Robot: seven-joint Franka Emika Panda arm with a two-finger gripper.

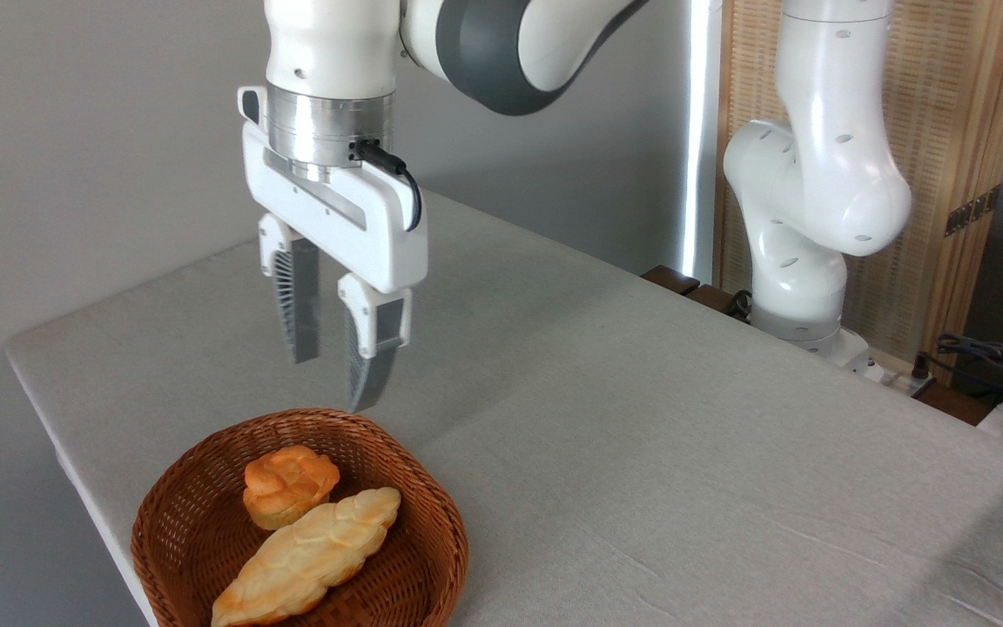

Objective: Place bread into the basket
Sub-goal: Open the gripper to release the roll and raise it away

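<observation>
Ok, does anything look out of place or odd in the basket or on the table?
Nothing spilled or damaged. The bread lies slanted in the basket, its lower end inside near the front left, its upper end near the right wall. The end effector hangs empty above the basket's back rim.

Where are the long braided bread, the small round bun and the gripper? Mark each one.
bread (310, 553): fixed camera view, middle of the loaf's braided top.
bun (289, 484): fixed camera view, its knotted top.
gripper (334, 370): fixed camera view, empty gap midway between the two fingertips, above the basket (432, 496).
</observation>
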